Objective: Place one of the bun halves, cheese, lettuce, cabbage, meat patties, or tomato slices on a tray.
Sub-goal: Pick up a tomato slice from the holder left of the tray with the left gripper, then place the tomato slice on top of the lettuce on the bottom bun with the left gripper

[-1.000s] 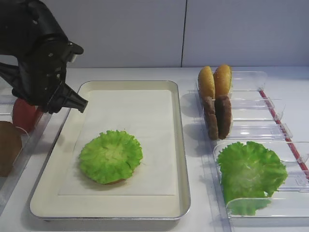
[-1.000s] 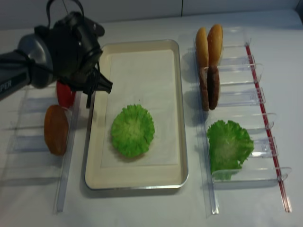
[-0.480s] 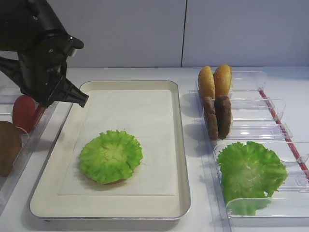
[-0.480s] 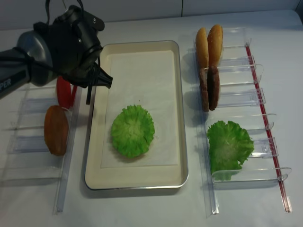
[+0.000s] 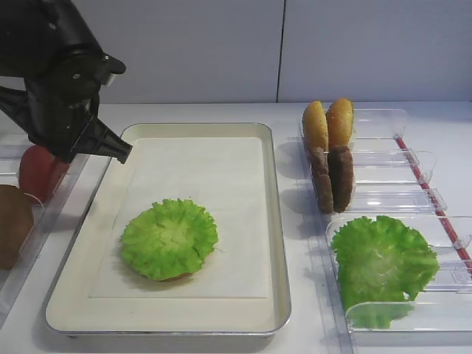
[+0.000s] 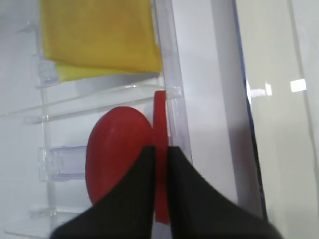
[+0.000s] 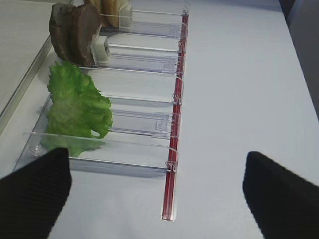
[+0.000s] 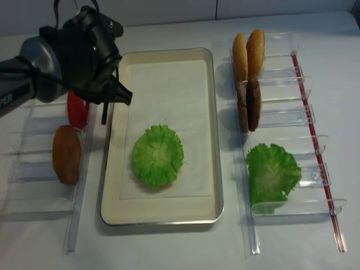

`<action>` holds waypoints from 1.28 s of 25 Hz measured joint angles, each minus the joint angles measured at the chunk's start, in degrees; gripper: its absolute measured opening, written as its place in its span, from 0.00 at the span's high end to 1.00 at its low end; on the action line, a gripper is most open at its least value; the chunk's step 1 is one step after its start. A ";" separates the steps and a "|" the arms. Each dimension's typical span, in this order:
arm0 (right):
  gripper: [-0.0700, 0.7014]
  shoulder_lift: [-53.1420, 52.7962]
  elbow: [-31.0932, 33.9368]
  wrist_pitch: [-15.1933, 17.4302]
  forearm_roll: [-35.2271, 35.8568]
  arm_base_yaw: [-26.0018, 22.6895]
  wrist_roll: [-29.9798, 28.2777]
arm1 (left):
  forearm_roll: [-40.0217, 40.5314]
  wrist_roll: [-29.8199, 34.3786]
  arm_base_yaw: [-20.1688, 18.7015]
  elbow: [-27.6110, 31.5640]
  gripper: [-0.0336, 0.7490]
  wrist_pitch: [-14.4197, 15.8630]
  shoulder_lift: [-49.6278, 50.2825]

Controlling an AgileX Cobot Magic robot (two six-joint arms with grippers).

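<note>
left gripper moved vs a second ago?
Yes. The left gripper has shifted only slightly, still by the tray rim at the left bins, and is shut on a tomato slice.

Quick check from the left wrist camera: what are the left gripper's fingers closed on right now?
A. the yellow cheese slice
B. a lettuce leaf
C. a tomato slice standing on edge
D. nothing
C. In the left wrist view the left gripper is shut on the thin edge of one of the tomato slices, beside a second red slice, with the cheese untouched in the next compartment.
</note>
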 joint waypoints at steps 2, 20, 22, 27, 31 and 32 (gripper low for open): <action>0.01 0.00 0.00 0.00 0.00 0.00 0.00 | -0.13 0.00 0.00 0.00 0.90 0.97 -1.49; 0.01 0.00 0.00 0.00 0.00 0.00 0.10 | -21.25 2.24 -3.86 5.55 0.90 -1.65 -31.24; 0.01 0.00 0.00 0.00 0.00 0.00 0.10 | -25.93 4.71 -3.86 9.97 0.90 -4.54 -33.59; 0.01 0.00 0.00 0.00 0.00 0.00 0.10 | -39.19 11.80 -3.86 15.97 0.90 -11.06 -35.23; 0.01 0.00 0.00 0.00 0.00 0.00 0.10 | -48.82 19.35 -3.32 17.31 0.90 -15.02 -35.23; 0.01 0.00 0.00 0.00 0.00 0.00 0.10 | -50.98 20.41 -2.49 17.83 0.90 -15.47 -35.23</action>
